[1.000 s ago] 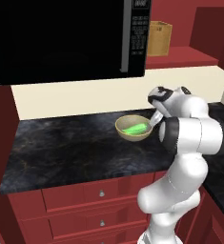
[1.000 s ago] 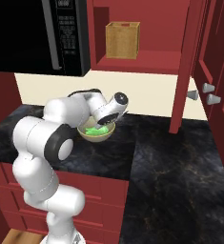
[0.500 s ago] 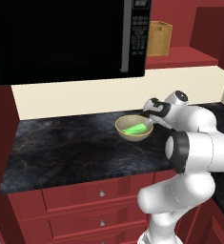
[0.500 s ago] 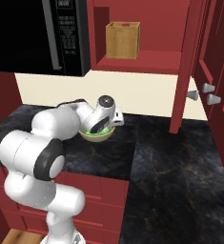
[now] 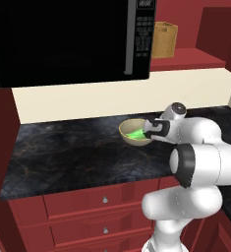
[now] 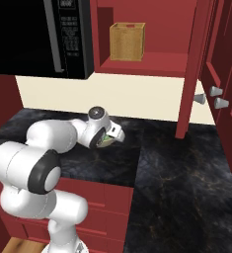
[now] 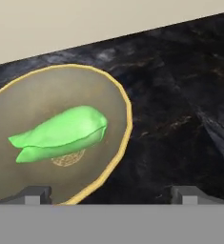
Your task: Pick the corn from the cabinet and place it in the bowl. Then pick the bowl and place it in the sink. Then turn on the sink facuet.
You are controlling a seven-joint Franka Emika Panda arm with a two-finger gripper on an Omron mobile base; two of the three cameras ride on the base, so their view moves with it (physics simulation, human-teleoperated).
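Note:
The green corn (image 7: 61,133) lies inside the tan bowl (image 7: 124,107), which stands on the black counter below the microwave. From the left base view, the corn (image 5: 134,134) shows in the bowl (image 5: 124,131), with my gripper (image 5: 150,131) at the bowl's right side. The gripper (image 7: 111,195) is open and holds nothing. Its jaws straddle the bowl's rim, one fingertip (image 7: 36,193) over the inside and the other over the counter outside. From the right base view, my hand (image 6: 113,136) hides most of the bowl. The sink and the sink facuet are out of view.
A black microwave (image 5: 68,39) hangs above the counter (image 5: 63,157). A brown box (image 6: 127,42) sits on the open cabinet shelf, and the cabinet door (image 6: 194,69) stands open to the right. Red drawers (image 5: 102,199) run below the counter edge.
The hand has dropped from above the bowl's right side down to its rim, and the elbow has swung outward. The corn and bowl have not moved; the jaws stay open.

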